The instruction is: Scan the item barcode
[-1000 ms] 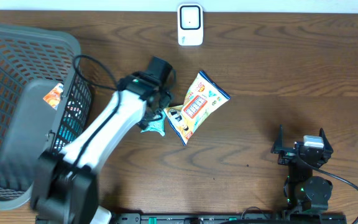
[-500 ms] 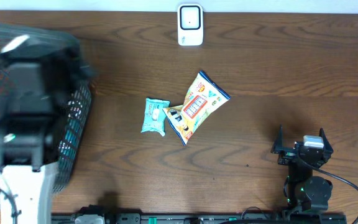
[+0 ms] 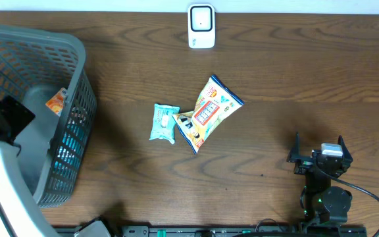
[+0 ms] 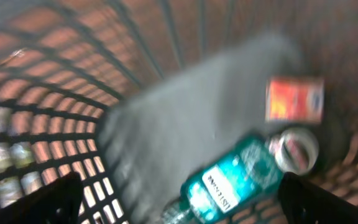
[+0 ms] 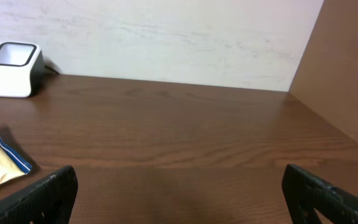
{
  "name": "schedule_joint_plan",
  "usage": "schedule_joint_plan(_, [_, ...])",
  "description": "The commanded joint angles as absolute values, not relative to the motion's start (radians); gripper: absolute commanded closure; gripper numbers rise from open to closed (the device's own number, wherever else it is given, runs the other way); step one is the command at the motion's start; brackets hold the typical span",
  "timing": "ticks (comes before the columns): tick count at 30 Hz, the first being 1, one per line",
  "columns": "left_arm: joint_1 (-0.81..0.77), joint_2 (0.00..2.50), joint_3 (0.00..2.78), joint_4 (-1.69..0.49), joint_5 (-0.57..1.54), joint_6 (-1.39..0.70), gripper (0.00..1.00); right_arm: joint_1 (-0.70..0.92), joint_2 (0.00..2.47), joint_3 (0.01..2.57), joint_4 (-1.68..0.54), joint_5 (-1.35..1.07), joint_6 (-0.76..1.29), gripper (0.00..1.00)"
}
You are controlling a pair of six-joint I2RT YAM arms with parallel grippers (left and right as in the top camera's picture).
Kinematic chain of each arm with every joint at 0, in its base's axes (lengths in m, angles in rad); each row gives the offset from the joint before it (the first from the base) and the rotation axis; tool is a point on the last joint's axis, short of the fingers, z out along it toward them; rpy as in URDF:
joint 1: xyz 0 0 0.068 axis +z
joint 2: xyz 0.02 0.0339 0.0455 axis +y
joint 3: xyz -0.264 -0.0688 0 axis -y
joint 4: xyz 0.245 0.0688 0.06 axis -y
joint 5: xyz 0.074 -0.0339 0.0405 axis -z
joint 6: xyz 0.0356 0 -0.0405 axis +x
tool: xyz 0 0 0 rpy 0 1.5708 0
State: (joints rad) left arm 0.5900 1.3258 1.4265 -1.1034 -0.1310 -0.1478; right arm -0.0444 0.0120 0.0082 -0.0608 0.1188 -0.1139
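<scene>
We see a white scanner (image 3: 201, 26) standing far back, centred; a yellow snack bag (image 3: 208, 113) lies flat and tilted nearer us; a small teal packet (image 3: 164, 122) lies flat, touching its left corner.

Even soft light; left wrist view motion-blurred; other views sharp.

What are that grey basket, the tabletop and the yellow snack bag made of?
The basket looks like moulded grey plastic: matte, regular open lattice, thick rim. The table looks like wood or wood-look laminate, with brown grain lines; I cannot tell which. The snack bag seems thin printed plastic film, glossy, crimped at its ends.
</scene>
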Motion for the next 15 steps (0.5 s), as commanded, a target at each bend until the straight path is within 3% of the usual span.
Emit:
schedule_joint_plan(1, [0.629,1.386,1.413,-1.154,0.154,0.202,0.02,-0.045,0.006,0.006,-0.063,0.113,-0.121,0.01])
schedule_joint_plan(8, [0.632,1.543,1.378,-1.213,0.0,0.266,0.02,-0.045,0.006,0.006,-0.063,0.113,-0.121,0.01])
schedule_joint_plan(15, [0.63,1.643,1.333,-1.184,0.016,0.286,0.03,-0.045,0.006,0.006,-0.063,0.113,-0.121,0.01])
